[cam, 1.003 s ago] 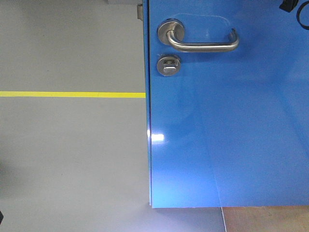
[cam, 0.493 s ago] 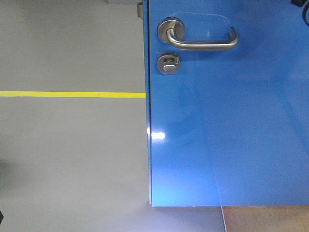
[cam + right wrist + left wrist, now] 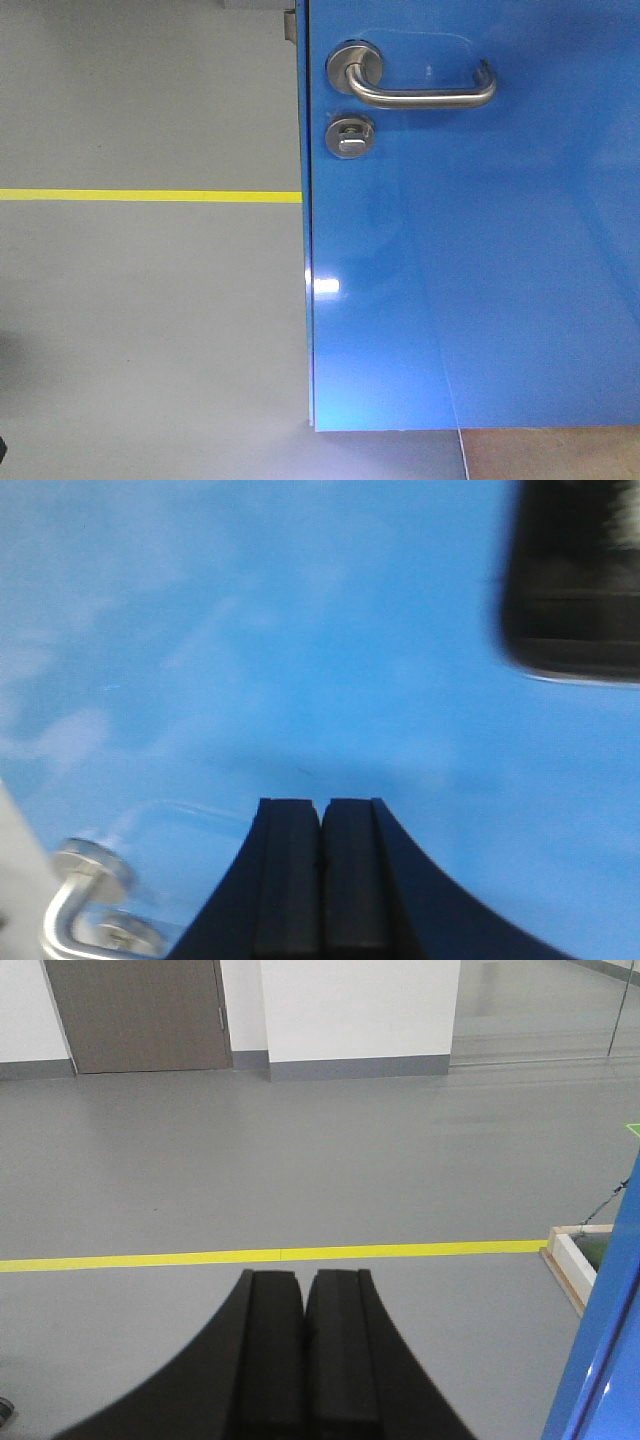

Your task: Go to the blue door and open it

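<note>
The blue door (image 3: 480, 260) fills the right half of the front view, glossy, with its free edge near the middle. A silver lever handle (image 3: 420, 85) and a round thumb-turn lock (image 3: 349, 134) sit near that edge. My right gripper (image 3: 321, 802) is shut with nothing in it, close to the door panel (image 3: 300, 630); the handle (image 3: 85, 900) shows at the lower left of its view. My left gripper (image 3: 304, 1274) is shut and empty over the grey floor, with the door's edge (image 3: 605, 1340) to its right. Only the tip of my left gripper appears in the front view.
A yellow floor line (image 3: 150, 196) runs left of the door. A wooden brace (image 3: 570, 1260) stands by the door's base. A brown door (image 3: 140, 1015) and white wall lie far back. A blurred dark object (image 3: 575, 575) is at the right wrist view's upper right.
The dark arm part at the front view's upper right corner has left the frame. The door and handle stay almost still.
</note>
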